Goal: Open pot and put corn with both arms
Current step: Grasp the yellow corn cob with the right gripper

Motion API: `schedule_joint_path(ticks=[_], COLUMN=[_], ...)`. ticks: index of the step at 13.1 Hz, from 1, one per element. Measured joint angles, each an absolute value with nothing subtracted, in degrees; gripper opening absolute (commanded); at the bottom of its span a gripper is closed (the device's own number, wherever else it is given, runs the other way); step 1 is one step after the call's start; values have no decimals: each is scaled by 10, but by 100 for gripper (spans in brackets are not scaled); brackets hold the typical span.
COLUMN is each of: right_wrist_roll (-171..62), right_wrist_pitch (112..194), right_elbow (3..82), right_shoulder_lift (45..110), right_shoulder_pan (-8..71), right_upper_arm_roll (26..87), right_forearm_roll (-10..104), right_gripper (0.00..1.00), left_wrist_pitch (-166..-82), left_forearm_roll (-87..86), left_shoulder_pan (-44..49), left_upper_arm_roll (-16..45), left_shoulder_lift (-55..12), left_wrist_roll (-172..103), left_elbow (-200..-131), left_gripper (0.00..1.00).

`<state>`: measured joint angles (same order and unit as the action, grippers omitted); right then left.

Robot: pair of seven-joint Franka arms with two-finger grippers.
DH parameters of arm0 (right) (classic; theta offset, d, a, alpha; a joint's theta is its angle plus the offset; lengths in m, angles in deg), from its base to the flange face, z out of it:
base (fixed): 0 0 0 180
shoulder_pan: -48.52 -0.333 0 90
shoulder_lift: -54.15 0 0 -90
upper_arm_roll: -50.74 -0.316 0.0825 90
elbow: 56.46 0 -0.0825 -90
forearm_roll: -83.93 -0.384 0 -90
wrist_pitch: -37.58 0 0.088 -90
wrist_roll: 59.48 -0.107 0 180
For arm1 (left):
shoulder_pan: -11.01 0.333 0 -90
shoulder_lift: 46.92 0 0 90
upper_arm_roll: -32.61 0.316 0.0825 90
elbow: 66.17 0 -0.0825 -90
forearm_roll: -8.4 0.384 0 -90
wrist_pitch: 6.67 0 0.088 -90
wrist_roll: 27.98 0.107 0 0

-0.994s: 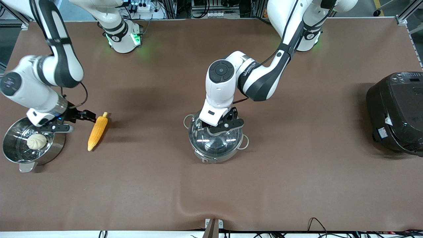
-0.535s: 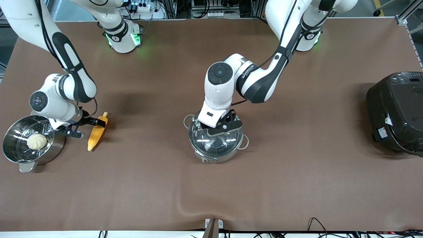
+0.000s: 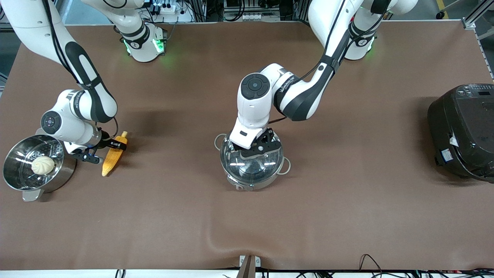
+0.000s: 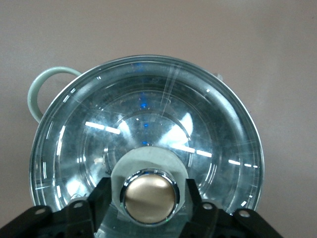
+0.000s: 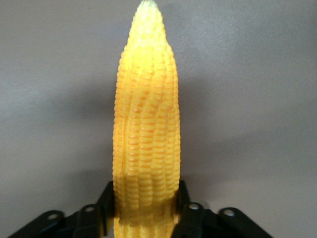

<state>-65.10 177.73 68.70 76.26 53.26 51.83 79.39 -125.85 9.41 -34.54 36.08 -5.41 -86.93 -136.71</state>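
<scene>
On the pot point(image 3: 252, 170) lid, left claw point(image 3: 259, 146) closes around the knob point(image 4: 150, 197); right claw point(image 3: 103, 150) clasps corn point(image 3: 112, 160).

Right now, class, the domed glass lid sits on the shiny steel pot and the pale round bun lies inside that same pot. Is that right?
No. The front view shows the pale round bun in the steamer pot at the right arm's end; the domed glass lid still covers the shiny steel pot.

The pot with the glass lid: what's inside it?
Through the lid the pot shows only bare steel. The left gripper, straddling the knob, hides part of it.
</scene>
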Motion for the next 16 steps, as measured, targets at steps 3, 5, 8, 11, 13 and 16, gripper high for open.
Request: schedule_joint_path(ticks=[3,5,8,11,13,16], right_wrist_roll=[-653,-653,-653,-655,-655,-655], right_wrist_pitch=[1673,1620,1570,1540,1505,1443], right_elbow=[656,633,605,591,571,524], right_shoulder_lift=[717,693,677,662,653,648], right_shoulder_pan=[523,516,485,455,444,422], right_upper_arm_roll=[517,516,515,513,513,512], right_forearm_roll=[794,793,791,791,791,791], right_gripper=[17,16,16,16,16,16], left_wrist_pitch=[-1259,-1259,-1259,-1259,-1259,-1259], left_forearm_roll=[94,94,94,94,94,94], left_shoulder_pan=[-346,-346,-346,-346,-347,-347], left_upper_arm_roll=[361,361,361,361,361,361], left_shoulder_lift=[-54,-54,-54,-53,-53,-53], left_wrist_roll=[-869,-869,-869,-869,-869,-869], left_elbow=[-1367,-1367,-1367,-1367,-1366,-1366], left_gripper=[57,56,54,20,0,0])
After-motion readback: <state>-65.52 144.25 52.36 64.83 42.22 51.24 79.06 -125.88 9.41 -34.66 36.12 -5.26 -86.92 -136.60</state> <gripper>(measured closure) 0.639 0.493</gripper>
